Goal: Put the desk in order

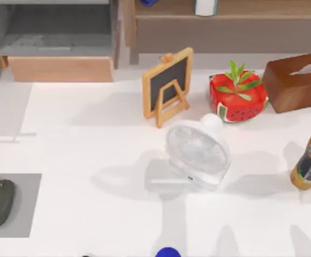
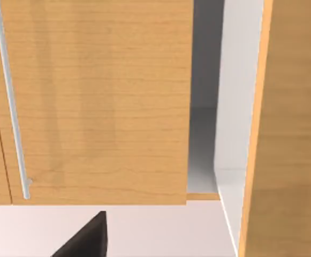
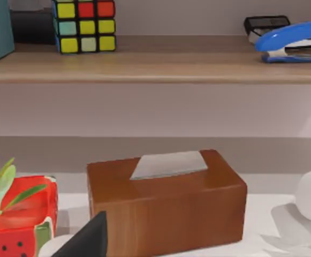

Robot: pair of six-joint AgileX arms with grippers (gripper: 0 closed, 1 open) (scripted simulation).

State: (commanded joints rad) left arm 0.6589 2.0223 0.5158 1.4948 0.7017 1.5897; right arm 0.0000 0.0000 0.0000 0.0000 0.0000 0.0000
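Mid desk (image 1: 91, 214), fan (image 1: 198, 152) stands upright, bottle (image 1: 309, 167) near rt edge; careless sweep could knock either off. Claw states: cannot tell.

Smooth matt white desk (image 1: 91, 144), glossy wood tissue box (image 3: 166, 201), plastic fan (image 1: 198, 152)

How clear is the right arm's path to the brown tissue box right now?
Probably clear. In the right wrist view the tissue box faces the camera with nothing between; the watermelon planter stands beside it, apart. From above, the box sits at the desk's right side, the bottle nearer the front.
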